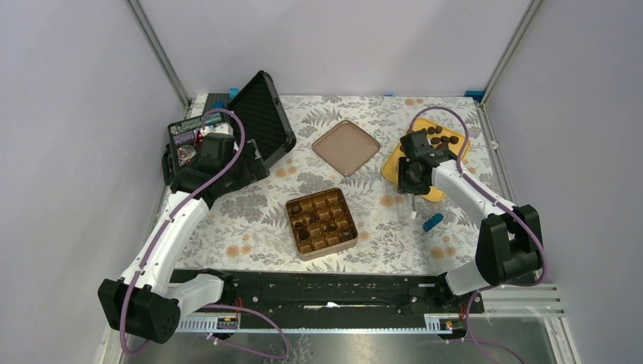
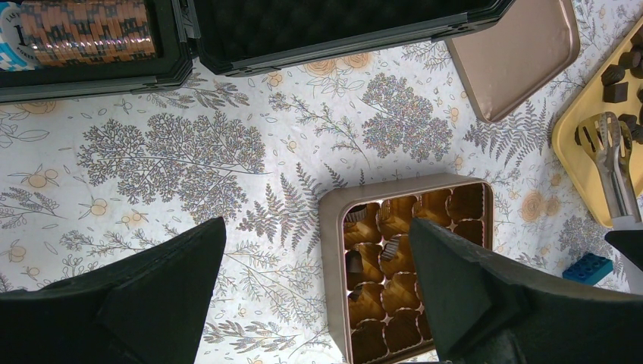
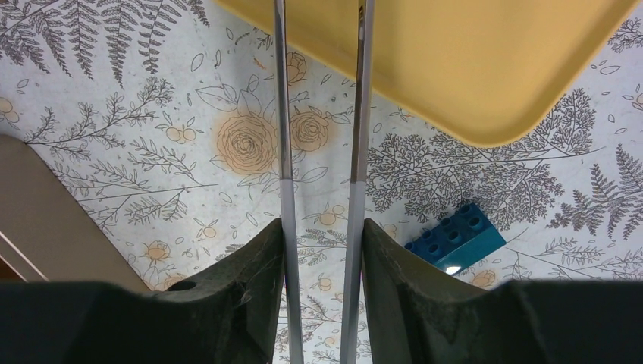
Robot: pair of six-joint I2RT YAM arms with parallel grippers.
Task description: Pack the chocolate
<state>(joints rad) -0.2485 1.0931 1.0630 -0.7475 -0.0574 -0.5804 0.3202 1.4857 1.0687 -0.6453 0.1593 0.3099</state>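
I am working the pick-up step. My right gripper [image 3: 322, 227] is clamping its jaws on the two steel arms of a pair of tongs [image 3: 284, 114], which are reaching out ahead of the jaws over the yellow tray [image 3: 470, 68]. The loose chocolate pieces [image 1: 441, 137] are lying on that tray, just beyond the jaws. A few more are already sitting in cells of the tin [image 1: 321, 221], well off to the side of these jaws. My left gripper [image 2: 317, 224] is hanging with its jaws wide apart and gripping nothing, the tin lying ahead of them.

As I judge it, the next move is calling for the tong ends to be set on either side of a single piece. After that comes a gentle squeeze, so it neither skids nor crushes, and a carry across to an empty cell.

In the right wrist view the tong ends are running off the top edge, so I cannot tell whether they are holding anything. The left wrist view is showing them too small to settle it. A tan edge beside the right jaws is cut off, so it could be tin or lid. One of the left fingers [image 2: 470, 296] is covering part of the tin, and shadow is making the filled cells hard to count.
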